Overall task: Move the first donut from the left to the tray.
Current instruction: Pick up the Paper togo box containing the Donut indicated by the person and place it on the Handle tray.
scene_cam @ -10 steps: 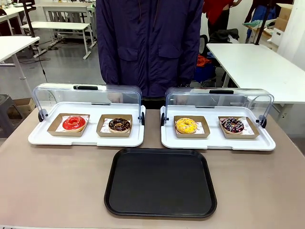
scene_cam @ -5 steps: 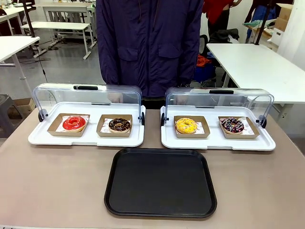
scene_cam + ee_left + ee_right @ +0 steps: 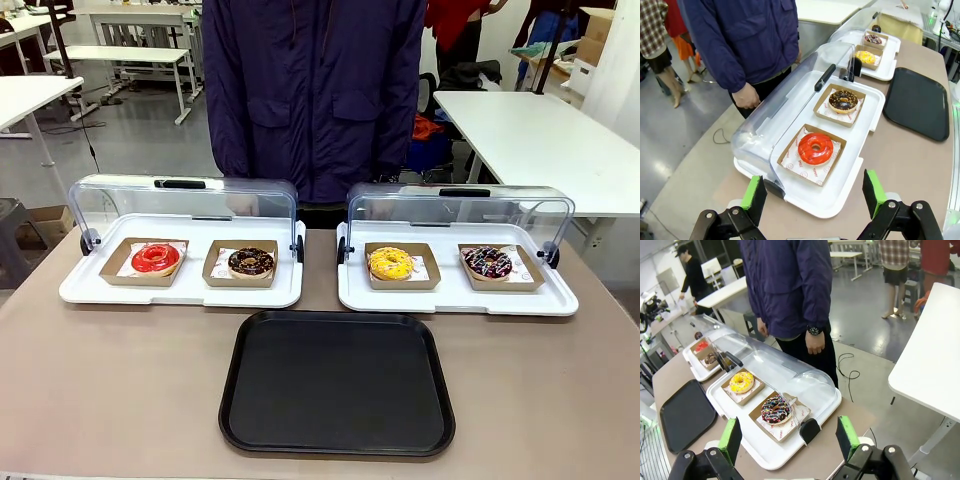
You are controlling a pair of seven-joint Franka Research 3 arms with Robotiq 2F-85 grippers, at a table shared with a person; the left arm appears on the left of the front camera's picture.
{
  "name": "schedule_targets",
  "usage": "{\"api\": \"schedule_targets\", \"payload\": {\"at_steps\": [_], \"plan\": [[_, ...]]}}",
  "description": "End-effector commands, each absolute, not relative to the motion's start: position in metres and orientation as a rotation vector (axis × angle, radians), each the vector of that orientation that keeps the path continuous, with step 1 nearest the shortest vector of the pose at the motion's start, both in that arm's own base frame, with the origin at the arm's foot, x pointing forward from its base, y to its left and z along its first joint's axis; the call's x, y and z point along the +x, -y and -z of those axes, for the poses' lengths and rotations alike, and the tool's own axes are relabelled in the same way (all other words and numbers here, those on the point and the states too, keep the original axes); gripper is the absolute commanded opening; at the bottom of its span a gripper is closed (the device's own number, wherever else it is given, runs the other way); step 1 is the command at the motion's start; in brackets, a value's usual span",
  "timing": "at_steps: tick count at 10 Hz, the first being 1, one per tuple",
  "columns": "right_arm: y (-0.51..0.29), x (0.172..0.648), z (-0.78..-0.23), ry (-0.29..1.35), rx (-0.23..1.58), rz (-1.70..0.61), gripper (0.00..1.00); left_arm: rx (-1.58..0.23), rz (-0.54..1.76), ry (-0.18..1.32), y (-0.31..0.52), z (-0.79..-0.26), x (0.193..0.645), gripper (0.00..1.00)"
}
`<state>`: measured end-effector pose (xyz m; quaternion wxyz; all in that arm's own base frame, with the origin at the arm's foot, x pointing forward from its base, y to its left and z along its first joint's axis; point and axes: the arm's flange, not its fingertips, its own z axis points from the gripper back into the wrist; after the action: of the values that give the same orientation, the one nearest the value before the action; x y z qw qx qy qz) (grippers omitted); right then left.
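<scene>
Donut with glossy red icing sits in its brown cardboard square on the far-left white tray with clear domed lid, well apart from the large flat black rectangular tray lying near centre. We see our left gripper and right gripper both spread wide, holding nothing.

Glossy red icing gleams on the first donut, which sits in matt brown cardboard lined with white paper. The black tray looks like smooth plastic with a faint sheen, and the domed lid is clear, shiny plastic.

Red donut boxed (black tray apart).
</scene>
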<state>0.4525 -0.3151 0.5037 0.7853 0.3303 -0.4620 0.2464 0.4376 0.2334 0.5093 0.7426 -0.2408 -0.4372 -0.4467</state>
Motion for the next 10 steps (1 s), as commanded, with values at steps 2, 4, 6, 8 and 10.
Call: {"api": "schedule_targets", "payload": {"at_steps": [2, 4, 6, 8, 10], "plan": [[0.3142, 0.4527, -0.5054, 0.999, 0.711, -0.534, 1.00, -0.529, 0.980, 0.959, -0.2331, -0.5094, 0.4376, 1.00], [0.3142, 0.4527, -0.5054, 0.999, 0.711, -0.534, 1.00, -0.529, 0.980, 0.959, -0.2331, -0.5094, 0.4376, 1.00], [0.3142, 0.4527, -0.5054, 0.999, 0.711, -0.534, 1.00, -0.529, 0.980, 0.959, -0.2331, -0.5094, 0.4376, 1.00], [0.3142, 0.4527, -0.5054, 0.999, 0.711, -0.534, 1.00, -0.529, 0.980, 0.959, -0.2331, -0.5094, 0.4376, 1.00], [0.3142, 0.4527, -0.5054, 0.999, 0.711, -0.534, 1.00, -0.529, 0.980, 0.959, -0.2331, -0.5094, 0.4376, 1.00]]}}
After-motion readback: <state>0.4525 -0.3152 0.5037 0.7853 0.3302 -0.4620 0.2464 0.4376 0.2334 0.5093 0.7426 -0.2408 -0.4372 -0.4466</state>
